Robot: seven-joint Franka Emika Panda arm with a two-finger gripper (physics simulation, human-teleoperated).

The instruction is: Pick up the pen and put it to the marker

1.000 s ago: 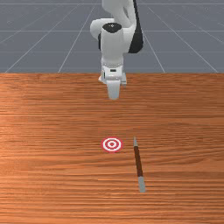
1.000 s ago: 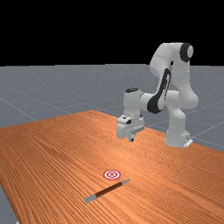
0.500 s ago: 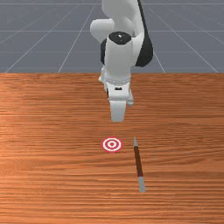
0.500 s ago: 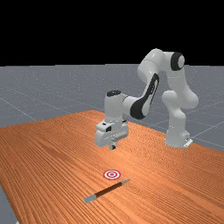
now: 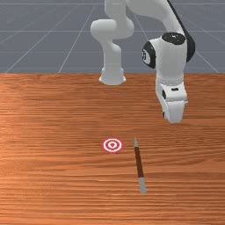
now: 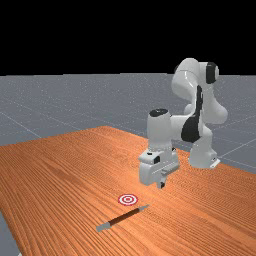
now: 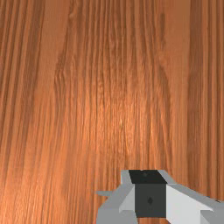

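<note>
Item: one pen [image 5: 139, 161], brown in the barrel, pale at both ends, lying flat on the table [image 5: 52, 176] and waiting to be picked up. Item: one marker [image 5: 112, 145], red and white rings, lying flat near the pen's pointed end [image 5: 136, 143] and apart from it.

Progress: approach only, by my judgement. The pen is resting on the wood, unlifted; the grasp, the lift, the carry and the setting down at the marker are all remaining.

Position: in the front view the arm [image 5: 171, 57] is reaching to the right of the pen, and the hand [image 5: 174, 103] is hanging up and to the right of the pointed end. In the far view the pincer [image 6: 161, 185] is hovering above the table, off to the right of that end, touching neither pen nor marker. In the wrist view a thin pale sliver is showing just beside the pincer, probably the pen's point, though so little of it is showing that this is staying a guess.

Condition of pincer: holding nothing; whether it is standing open or closed, I am not able to tell. Requirement, as judged: moving across over the brown barrel, then lowering.
</note>
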